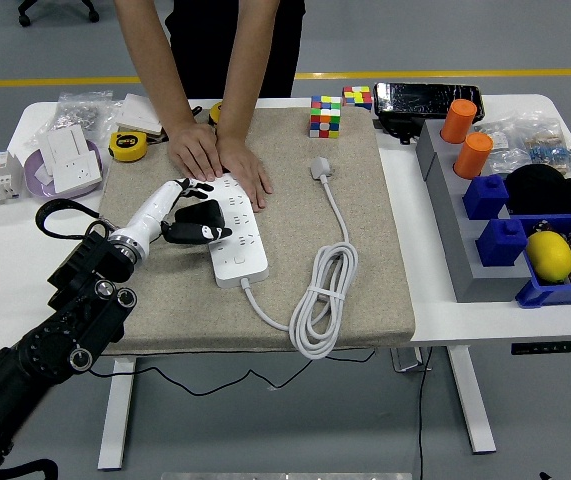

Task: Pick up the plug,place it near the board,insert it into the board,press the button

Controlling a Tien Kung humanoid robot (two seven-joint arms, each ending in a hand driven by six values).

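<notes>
Left hand (180,205) gripped the black plug (200,220) between its fingers (210,233), over the board's (237,240) left edge; a person's hands (220,160) steadied the board.

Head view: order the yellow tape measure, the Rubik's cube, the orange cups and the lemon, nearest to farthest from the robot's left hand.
From the left hand:
1. Yellow tape measure, just beyond it, far left.
2. Rubik's cube, mat's far edge.
3. Orange cups, far right.
4. Lemon, right bin.

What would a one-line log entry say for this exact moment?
left hand: shut on black plug | plug: over white power strip | person's hands: pressing strip's far end | right hand: unseen
</notes>
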